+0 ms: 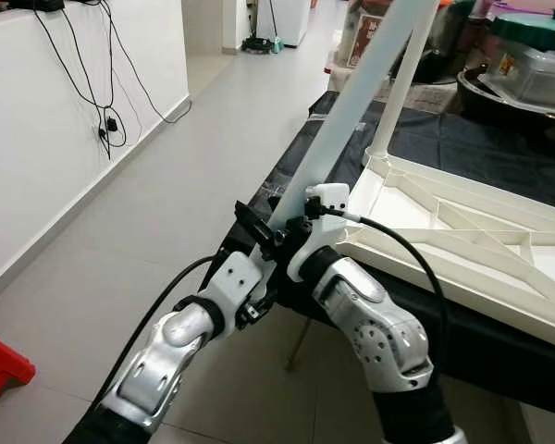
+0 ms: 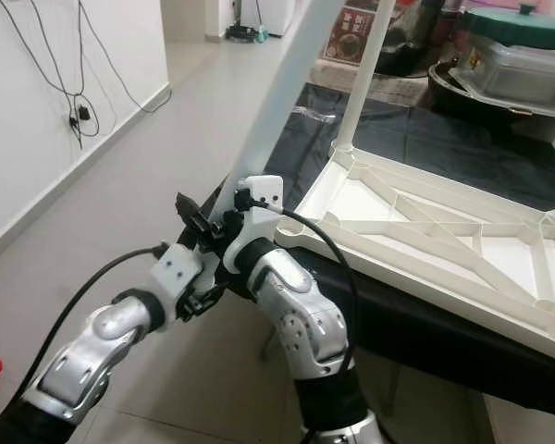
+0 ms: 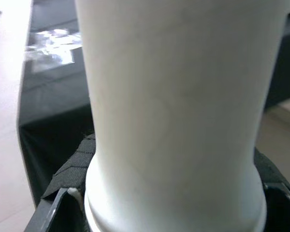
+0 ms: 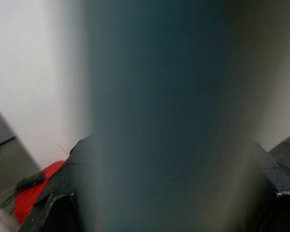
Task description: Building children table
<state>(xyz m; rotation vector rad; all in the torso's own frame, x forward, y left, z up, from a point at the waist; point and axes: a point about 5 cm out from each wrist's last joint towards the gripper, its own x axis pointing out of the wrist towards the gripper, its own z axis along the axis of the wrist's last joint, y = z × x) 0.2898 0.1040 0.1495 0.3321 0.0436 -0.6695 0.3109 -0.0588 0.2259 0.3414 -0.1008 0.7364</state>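
I see the white tabletop lying upside down on a black-draped bench, ribs up, with one leg standing at its far corner. A second leg leans up from the near corner, and both my grippers are on its lower end, the right above the left: the left gripper and the right gripper each have their fingers pinching it. Behind the bench sits a grey tub. Cables hang down the wall on my left, and a red stool is on the floor.
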